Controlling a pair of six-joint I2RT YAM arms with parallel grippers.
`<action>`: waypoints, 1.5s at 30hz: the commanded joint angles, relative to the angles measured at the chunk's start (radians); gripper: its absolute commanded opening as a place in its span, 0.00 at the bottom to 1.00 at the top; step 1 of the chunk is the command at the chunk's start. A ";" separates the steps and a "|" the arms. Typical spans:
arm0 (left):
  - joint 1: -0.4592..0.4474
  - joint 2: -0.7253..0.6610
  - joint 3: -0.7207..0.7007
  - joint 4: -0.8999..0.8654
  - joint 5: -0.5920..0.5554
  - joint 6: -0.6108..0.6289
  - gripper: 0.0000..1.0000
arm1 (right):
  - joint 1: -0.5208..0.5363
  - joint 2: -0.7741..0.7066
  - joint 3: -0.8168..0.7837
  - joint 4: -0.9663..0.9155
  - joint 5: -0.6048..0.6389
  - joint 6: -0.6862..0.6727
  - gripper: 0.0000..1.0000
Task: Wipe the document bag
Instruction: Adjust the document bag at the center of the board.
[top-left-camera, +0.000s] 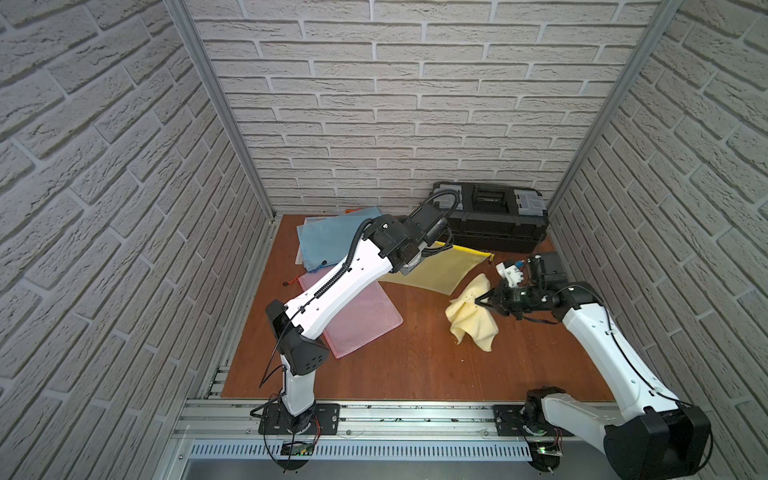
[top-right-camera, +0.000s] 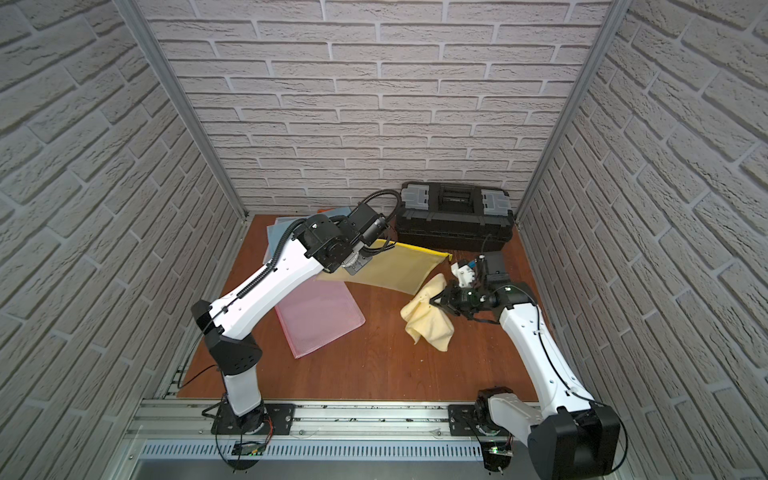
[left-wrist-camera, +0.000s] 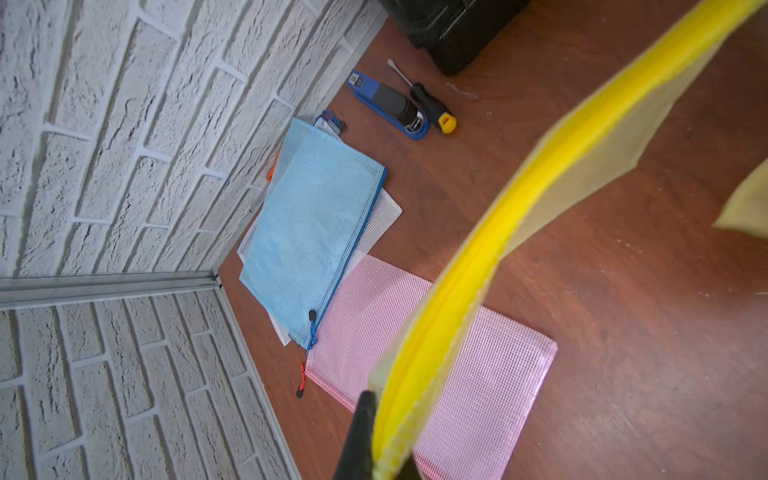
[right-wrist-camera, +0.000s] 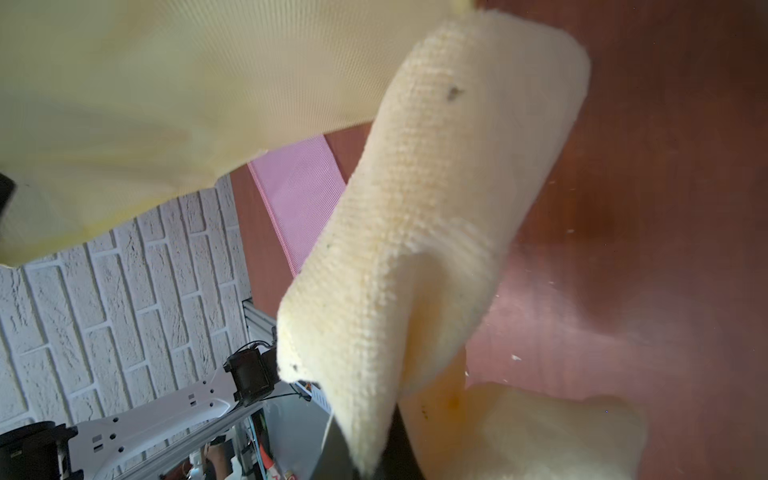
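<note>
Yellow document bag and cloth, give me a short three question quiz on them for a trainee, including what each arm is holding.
1. True or false: the left pincer is shut on the yellow document bag.
2. The right pincer holds: A) a pale yellow cloth, B) a screwdriver, C) a pink bag?
3. Fill in: the black box at the back is a ___.
Key: 1 true; 2 A; 3 toolbox.
</note>
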 joint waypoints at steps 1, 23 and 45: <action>-0.039 0.000 -0.006 0.036 0.085 0.056 0.00 | 0.064 0.085 -0.111 0.445 -0.002 0.236 0.02; -0.248 -0.033 -0.404 0.427 0.711 -0.008 0.00 | -0.054 0.025 0.188 -0.146 0.432 -0.016 0.02; 0.189 -0.261 -0.545 0.297 0.420 -0.100 0.00 | -0.185 -0.125 0.358 -0.289 0.400 -0.072 0.02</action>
